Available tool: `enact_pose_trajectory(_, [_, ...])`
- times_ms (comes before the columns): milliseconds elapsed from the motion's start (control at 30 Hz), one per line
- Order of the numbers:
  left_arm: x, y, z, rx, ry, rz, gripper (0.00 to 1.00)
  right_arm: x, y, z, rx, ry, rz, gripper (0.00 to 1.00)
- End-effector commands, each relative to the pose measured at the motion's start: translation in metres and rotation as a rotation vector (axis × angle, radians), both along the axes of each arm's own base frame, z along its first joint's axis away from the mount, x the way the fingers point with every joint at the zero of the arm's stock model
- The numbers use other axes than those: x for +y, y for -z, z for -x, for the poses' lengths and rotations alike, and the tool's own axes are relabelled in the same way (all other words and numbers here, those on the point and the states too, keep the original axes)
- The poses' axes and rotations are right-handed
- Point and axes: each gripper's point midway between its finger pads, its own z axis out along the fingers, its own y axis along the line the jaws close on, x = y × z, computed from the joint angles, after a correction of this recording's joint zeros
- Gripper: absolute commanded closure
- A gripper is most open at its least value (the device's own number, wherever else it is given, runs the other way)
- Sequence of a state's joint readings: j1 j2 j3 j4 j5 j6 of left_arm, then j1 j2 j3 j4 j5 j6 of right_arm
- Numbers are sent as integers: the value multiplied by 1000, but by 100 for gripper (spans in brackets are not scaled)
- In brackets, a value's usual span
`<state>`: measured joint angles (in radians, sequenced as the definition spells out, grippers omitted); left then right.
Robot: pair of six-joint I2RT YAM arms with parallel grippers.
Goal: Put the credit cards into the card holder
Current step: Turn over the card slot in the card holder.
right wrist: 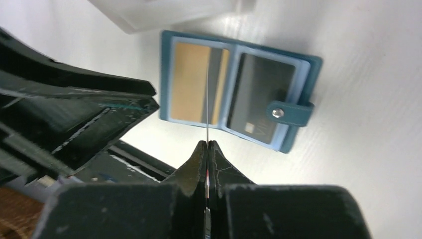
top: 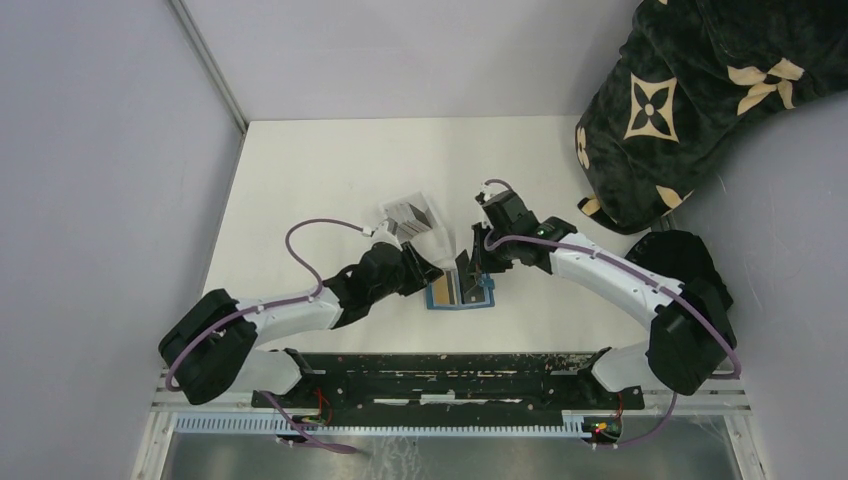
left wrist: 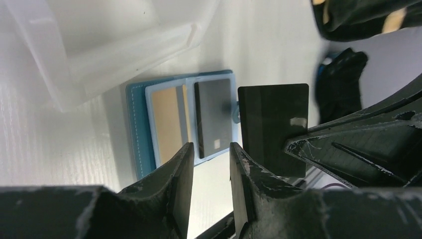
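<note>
Glossy plastic card [left wrist: 272, 124], matt stitched teal card holder [left wrist: 135, 134]

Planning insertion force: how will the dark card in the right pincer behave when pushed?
The dark card seems stiff: it stands straight from the right pincer. Likely light, being so thin. Its smooth face may slip sideways.

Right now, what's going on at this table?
The right end effector is shut on a dark credit card, holding it on edge over the open teal card holder. The holder lies flat on the table, with a gold card and a grey card in its pockets. The left end effector hovers open and empty beside it. A clear plastic tray sits just behind.
</note>
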<state>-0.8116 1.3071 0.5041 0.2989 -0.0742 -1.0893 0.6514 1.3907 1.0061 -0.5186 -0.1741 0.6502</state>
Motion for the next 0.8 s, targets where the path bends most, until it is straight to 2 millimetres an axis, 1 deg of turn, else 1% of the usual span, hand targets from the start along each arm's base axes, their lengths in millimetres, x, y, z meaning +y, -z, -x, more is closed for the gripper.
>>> enact_pose_trajectory(0, [-1,6,-3,-64,19,-145,61,-18,6,-9,-79,15,192,99])
enact_pose_trajectory(233, [-4,20,1,-61,48,-233,63,-17,28,-9,-76,6,284,99])
enact_pose_trajectory(333, [-7,25,3,-55,63,-249,63,-17,33,-10,-77,2,314,99])
enact_pose_trajectory(600, [-15,39,4,-34,100,-304,63,-27,37,-13,-109,-4,417,99])
enact_pose_trajectory(767, [-17,48,5,-15,109,-334,63,-39,33,-16,-148,4,481,99])
